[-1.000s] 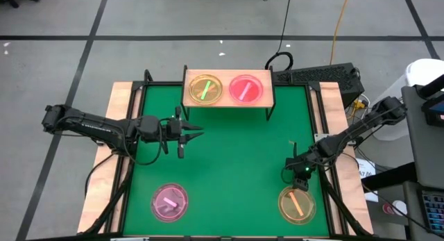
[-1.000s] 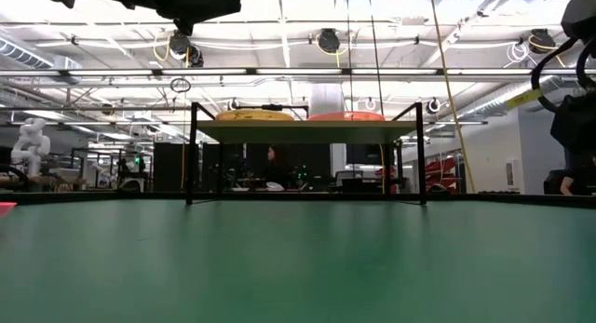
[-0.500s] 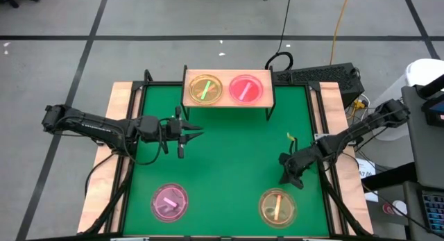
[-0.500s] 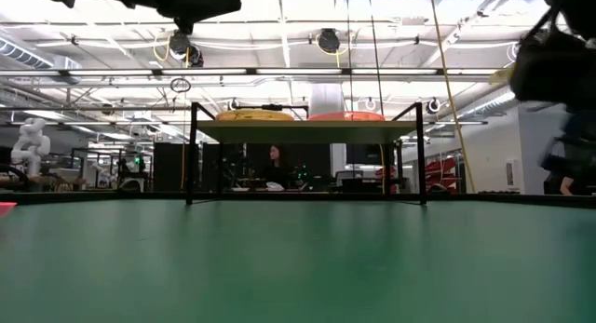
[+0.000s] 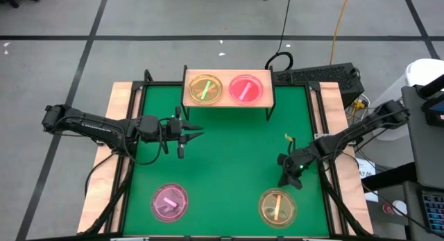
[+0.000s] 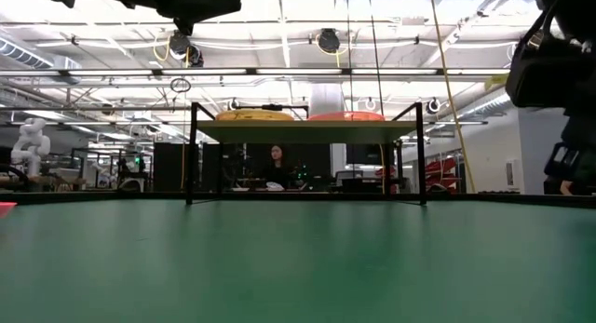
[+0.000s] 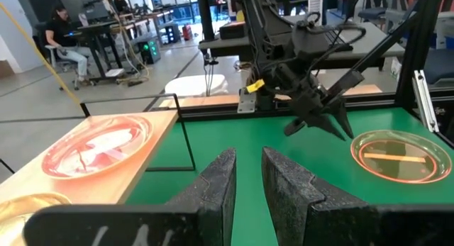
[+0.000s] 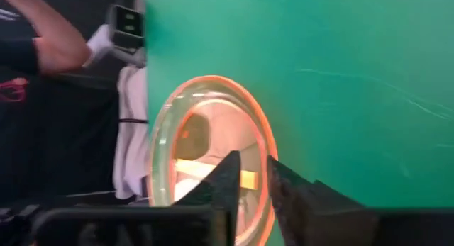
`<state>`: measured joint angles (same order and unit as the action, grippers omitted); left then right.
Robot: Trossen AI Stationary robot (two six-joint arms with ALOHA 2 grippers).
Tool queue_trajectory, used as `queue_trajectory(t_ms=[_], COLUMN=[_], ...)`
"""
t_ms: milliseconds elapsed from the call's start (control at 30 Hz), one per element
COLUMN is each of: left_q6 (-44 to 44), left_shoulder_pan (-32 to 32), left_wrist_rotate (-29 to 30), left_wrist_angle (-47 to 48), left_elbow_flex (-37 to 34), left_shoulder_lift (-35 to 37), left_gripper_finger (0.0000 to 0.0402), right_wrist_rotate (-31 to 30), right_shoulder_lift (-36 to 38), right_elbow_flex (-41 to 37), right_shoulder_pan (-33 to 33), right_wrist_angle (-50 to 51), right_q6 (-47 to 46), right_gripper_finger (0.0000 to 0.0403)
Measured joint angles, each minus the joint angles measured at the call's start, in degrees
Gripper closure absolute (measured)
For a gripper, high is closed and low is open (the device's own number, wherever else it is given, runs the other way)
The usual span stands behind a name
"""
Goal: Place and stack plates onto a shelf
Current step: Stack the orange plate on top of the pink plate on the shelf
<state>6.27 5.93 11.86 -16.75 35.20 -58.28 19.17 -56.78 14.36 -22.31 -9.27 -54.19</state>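
Leftmost, my left gripper (image 5: pixel 186 133) hangs over the green table (image 5: pixel 229 151), out in front of the wooden shelf (image 5: pixel 227 102) and toward its left end; its fingers (image 7: pixel 213 186) stand only a narrow slit apart in the left wrist view, and nothing is between them. Nearer my side than that gripper, well apart from the shelf, a pink plate (image 5: pixel 168 202) lies flat on the table by the front edge. On the shelf itself two plates sit side by side: an amber plate with a green bar (image 5: pixel 205 89) on the left half and a pink-red plate (image 5: pixel 245 88) on the right half. Right of the shelf and well forward of it, my right gripper (image 5: pixel 288 178) hovers just above the table, fingers (image 8: pixel 225 176) close together with a thin gap and holding nothing. Just beyond its tips, at the front edge, an amber plate with a yellow bar (image 5: pixel 277 206) rests on the table, apart from the gripper.
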Motion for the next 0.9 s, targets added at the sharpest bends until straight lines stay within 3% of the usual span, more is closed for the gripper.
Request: queue_trajectory(t_ms=[200, 367, 733, 900], left_q6=[-0.03, -0.06, -0.21, -0.20], left_shoulder_pan=[0.00, 0.00, 0.00, 0.00], left_wrist_rotate=[0.00, 0.02, 0.04, 0.04], left_wrist_angle=[-0.02, -0.02, -0.02, -0.02], left_elbow_flex=[0.00, 0.00, 0.00, 0.00], left_shoulder_lift=[0.00, 0.00, 0.00, 0.00], left_gripper_finger=[0.0325, 0.0325, 0.0325, 0.0325], right_wrist_rotate=[-0.99, -0.93, -1.09, -1.04], right_shoulder_lift=[-5.05, -10.10, -19.22, -19.67], right_elbow_flex=[0.01, 0.03, 2.07, 3.48], right_shoulder_pan=[-1.46, -3.05, -5.35, -5.41], right_wrist_angle=[-0.71, -6.21, -10.11, -7.74], right_q6=[-0.64, -0.37, 0.68, 1.84], right_gripper_finger=[0.0278, 0.0253, 0.0289, 0.0343])
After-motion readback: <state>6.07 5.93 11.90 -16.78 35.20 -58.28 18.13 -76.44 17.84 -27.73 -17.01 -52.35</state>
